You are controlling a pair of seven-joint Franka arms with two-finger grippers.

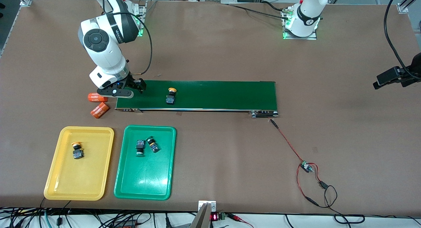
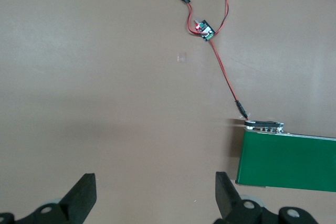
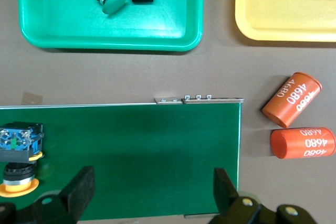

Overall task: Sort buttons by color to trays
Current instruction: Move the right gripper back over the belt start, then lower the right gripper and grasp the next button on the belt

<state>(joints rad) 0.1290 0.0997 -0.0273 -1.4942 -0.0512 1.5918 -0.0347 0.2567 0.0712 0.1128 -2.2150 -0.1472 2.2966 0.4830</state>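
**A:** so where's everything sitting right now? You're driving, I only peeked.

**B:** ok quick rundown for you. Your right tool (image 1: pixel 126 89) hangs over the right arm's end of the long dark-green conveyor belt (image 1: pixel 213 94), fingers spread wide apart, nothing between them. One yellow-capped push-button with a dark blocky body (image 1: pixel 170 96) sits on that belt, a bit toward the belt's middle from the tool. In the right wrist view it's tipped on its side at the picture's edge (image 3: pixel 20 156).

**A:** and the trays?

**B:** the shallow yellow plastic tray (image 1: pixel 62 185) and the matching green plastic tray (image 1: pixel 144 185) lie side by side, nearer the front camera than the belt. With the front view as your clock face, the yellow tray is at about 8 o'clock from the belt button, the green one around 7. The yellow tray has the other yellow-capped button (image 1: pixel 77 150) in it. The green tray holds both green-capped buttons (image 1: pixel 140 147) (image 1: pixel 153 144), just beside each other in the half closest to the belt.

**A:** left arm?

**B:** waiting. Your left tool (image 2: pixel 152 195) is up over bare brown surface (image 1: pixel 329 73) by the belt's other end, fingers wide apart and empty. Also two orange cylinders with white print (image 1: pixel 99 110) (image 1: pixel 97 97) lie on the surface just off the belt's end, under the right tool's side.
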